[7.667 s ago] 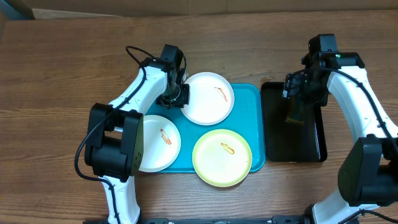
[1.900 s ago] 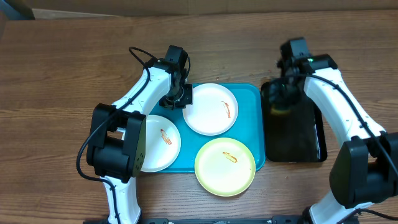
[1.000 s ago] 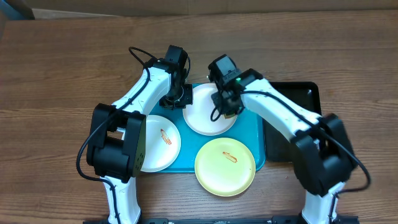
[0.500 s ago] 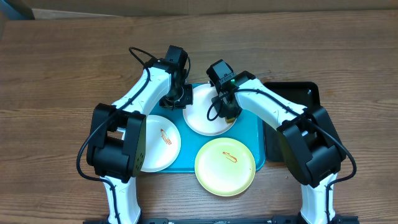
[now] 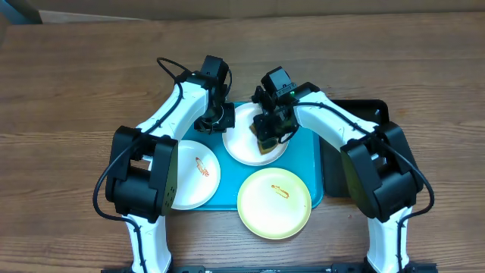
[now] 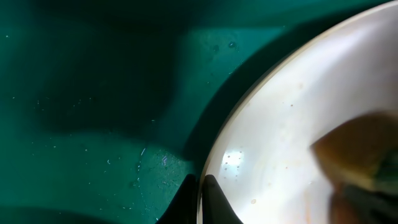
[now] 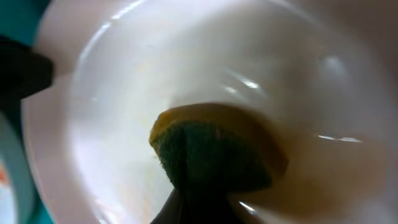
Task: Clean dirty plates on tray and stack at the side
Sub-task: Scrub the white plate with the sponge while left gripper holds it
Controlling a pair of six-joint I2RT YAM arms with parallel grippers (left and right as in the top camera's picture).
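Note:
On the turquoise tray [image 5: 308, 163] lie three plates. My left gripper [image 5: 217, 120] is shut on the left rim of the far white plate [image 5: 239, 144]; in the left wrist view its fingertips [image 6: 203, 200] pinch that plate's [image 6: 280, 137] rim. A yellow-green sponge [image 5: 266, 142] is pressed onto this plate's middle, and my right gripper [image 7: 199, 211] is shut on the sponge [image 7: 211, 152]. A second white plate [image 5: 189, 178] at the near left and a pale yellow-green plate [image 5: 273, 203] at the near right each carry an orange smear.
A black tray [image 5: 333, 174] lies right of the turquoise one, partly under my right arm. The yellow-green plate hangs over the turquoise tray's front edge. Brown wooden table [image 5: 68, 91] surrounds everything.
My right gripper has carried the sponge from the black tray onto the far white plate. The left gripper and the three plates have stayed put.

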